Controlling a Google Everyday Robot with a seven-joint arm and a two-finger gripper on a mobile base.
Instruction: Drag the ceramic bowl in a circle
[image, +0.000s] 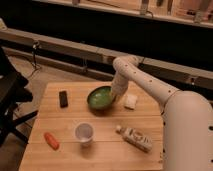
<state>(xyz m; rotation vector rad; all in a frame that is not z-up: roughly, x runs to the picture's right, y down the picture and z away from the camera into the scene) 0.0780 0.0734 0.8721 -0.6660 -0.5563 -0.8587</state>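
Note:
The ceramic bowl (99, 98) is a round, shallow, glossy green bowl with a darker rim. It is held tilted over the wooden table (65, 155) at the middle of its far half. My gripper (116, 96) reaches down from the white arm (150, 87) at the bowl's right rim. The wrist hides the contact with the rim. A small white cup (84, 133) stands nearer the front, apart from the bowl.
A black rectangular object (63, 98) lies left of the bowl. A white block (131, 101) lies right of it. An orange carrot-like item (51, 140) lies at the front left. A bottle (136, 138) lies on its side at the front right. A dark chair (12, 100) stands to the left.

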